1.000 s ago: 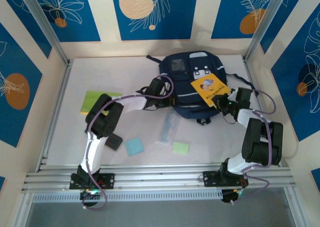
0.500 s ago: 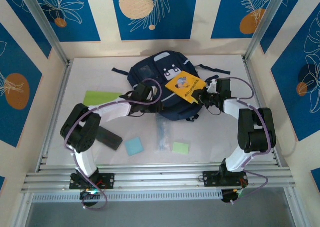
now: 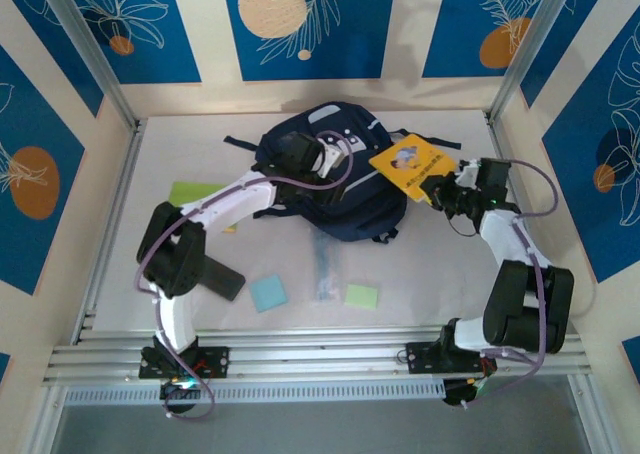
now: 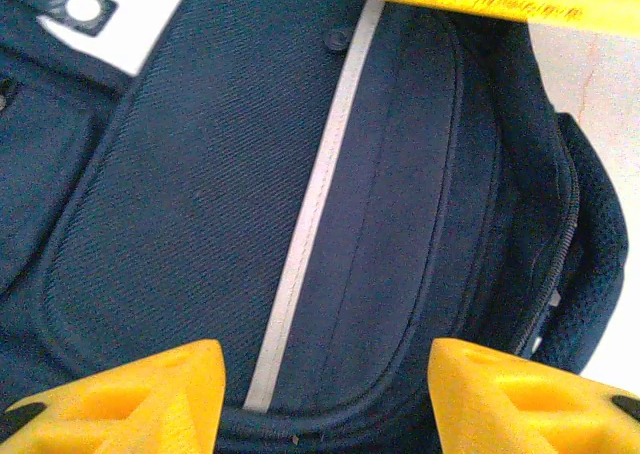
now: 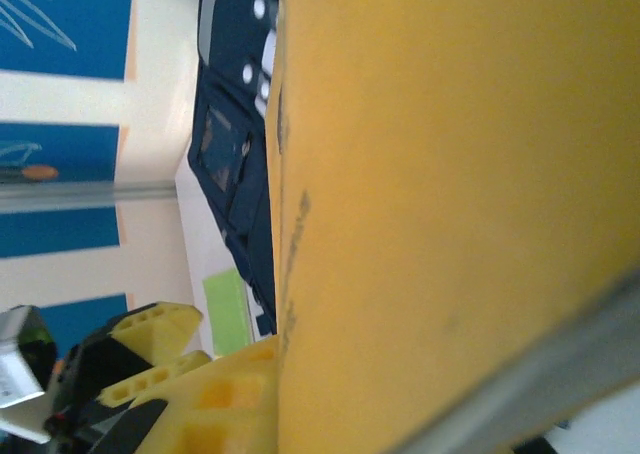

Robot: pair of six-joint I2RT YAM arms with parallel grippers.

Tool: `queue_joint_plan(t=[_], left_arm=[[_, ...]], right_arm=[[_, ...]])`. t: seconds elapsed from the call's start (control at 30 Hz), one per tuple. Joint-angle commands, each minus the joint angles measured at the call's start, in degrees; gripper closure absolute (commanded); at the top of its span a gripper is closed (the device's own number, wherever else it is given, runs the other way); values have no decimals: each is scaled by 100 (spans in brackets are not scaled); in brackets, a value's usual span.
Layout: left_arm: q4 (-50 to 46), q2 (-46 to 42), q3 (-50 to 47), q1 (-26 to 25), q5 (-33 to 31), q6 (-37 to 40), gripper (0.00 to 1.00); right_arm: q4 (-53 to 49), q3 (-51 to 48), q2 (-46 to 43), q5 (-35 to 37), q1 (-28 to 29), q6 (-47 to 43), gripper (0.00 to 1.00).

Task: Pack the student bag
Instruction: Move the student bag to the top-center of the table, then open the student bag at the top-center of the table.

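bag: your student bag (image 3: 345, 199) sits far-middle on the bench (image 3: 440, 264)
left tool (image 4: 320, 366): wrist cam shows fingers apart above the grey stripe (image 4: 300, 264)
right tool (image 3: 443, 189): top cam shows it clamped on the yellow booklet (image 3: 410, 162), right of the bag

bag (image 4: 200, 204): navy woven cloth, matt, fine twill rib. stripe (image 4: 310, 204): smoother grey tape. side panel (image 4: 590, 244): coarse mesh. card (image 5: 450, 174): yellow, matt, smooth, faint scuffs. left hand (image 4: 325, 399) fingers (image 4: 130, 394): matt yellow plastic. counter (image 3: 450, 264): white, matt. rails (image 3: 320, 359): ribbed bare metal.
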Motion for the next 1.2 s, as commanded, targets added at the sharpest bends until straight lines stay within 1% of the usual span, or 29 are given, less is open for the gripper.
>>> queue_joint_plan(t=[0.0,0.1,0.23,0.37,0.5,0.6,0.7,0.73,0.77,0.83,0.9,0.93,0.97,1.03,1.17], left_arm=[[-545,553,541,-158,139,586,43],[-804,1035,1038,-256,107,811,39],[-1209,1654,1604,-299,-95,916,34],[-1638,2220,2014,-299,-791,968,29],[-2359,2823,2498,-292,-1230,987,23],[-2862,3207,2779,-298,-1204,1006,24],[-3042,3336,2736,-285,-835,996,27],[-3069,3371,2712,-283,-728,979,31],[-3064,3386,2695,-288,-664,974,37],[-3011,3401,2650,-290,-624,962,61],[-2977,3375,2663,-286,-665,945,82],[-2959,3320,2664,-290,-676,935,97],[-2921,3242,2655,-290,-657,910,100],[-2798,2968,2604,-274,-460,830,100],[-2527,2346,2601,-83,359,468,100]], right_arm=[[-199,-179,-446,-440,-401,-205,100],[-331,-265,-651,-551,-699,-285,100],[-429,-343,-821,-658,-889,-356,100],[-484,-347,-887,-710,-967,-383,100],[-487,-324,-896,-754,-1007,-366,100],[-487,-320,-918,-763,-1008,-358,100],[-487,-322,-929,-737,-1021,-343,100],[-487,-323,-932,-724,-1023,-339,100],[-487,-327,-940,-712,-1025,-330,100],[-470,-338,-962,-706,-1029,-309,100],[-469,-339,-990,-694,-1034,-294,100],[-476,-339,-1014,-693,-1042,-287,100],[-484,-333,-1034,-693,-1048,-287,100],[-513,-330,-1086,-676,-1080,-287,100],[-449,-410,-1314,-613,-1233,-184,100]])
